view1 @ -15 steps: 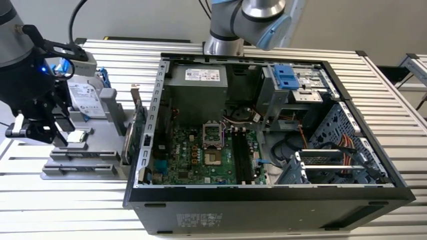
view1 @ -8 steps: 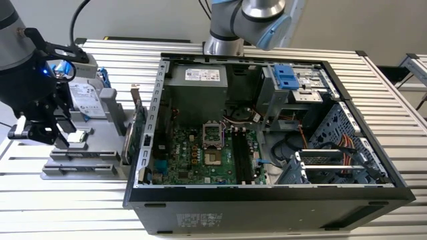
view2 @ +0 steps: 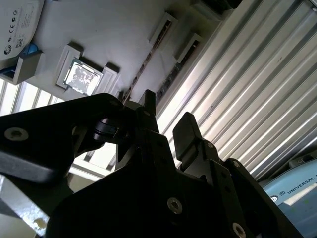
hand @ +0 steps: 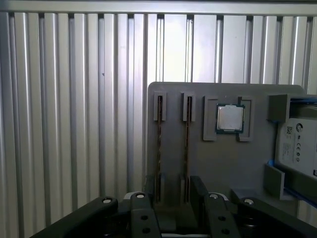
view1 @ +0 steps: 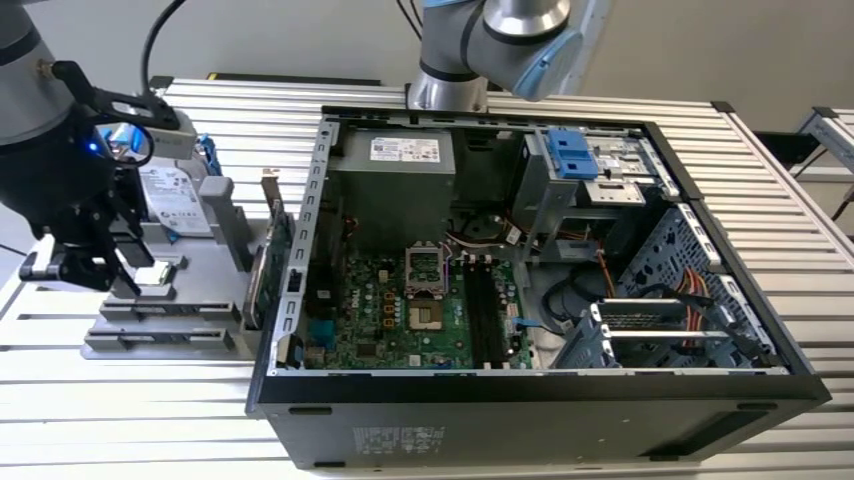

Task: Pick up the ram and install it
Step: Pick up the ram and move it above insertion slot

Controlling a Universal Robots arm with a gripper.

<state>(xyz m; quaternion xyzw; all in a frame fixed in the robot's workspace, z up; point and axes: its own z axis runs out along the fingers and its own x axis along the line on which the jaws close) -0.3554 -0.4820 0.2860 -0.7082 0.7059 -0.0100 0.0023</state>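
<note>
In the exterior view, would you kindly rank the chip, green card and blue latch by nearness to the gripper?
1. Chip, just beside the gripper.
2. Green card, just outside the case.
3. Blue latch, deep inside the case.

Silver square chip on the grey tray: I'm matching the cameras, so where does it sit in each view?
Exterior view: small square silver chip on the flat grey tray, exterior view's left.
First wrist view: chip between two thin dark ram strips and the white-labelled hard drive.
Second wrist view: chip near that drive.
Shared landmark: the drive.
</note>
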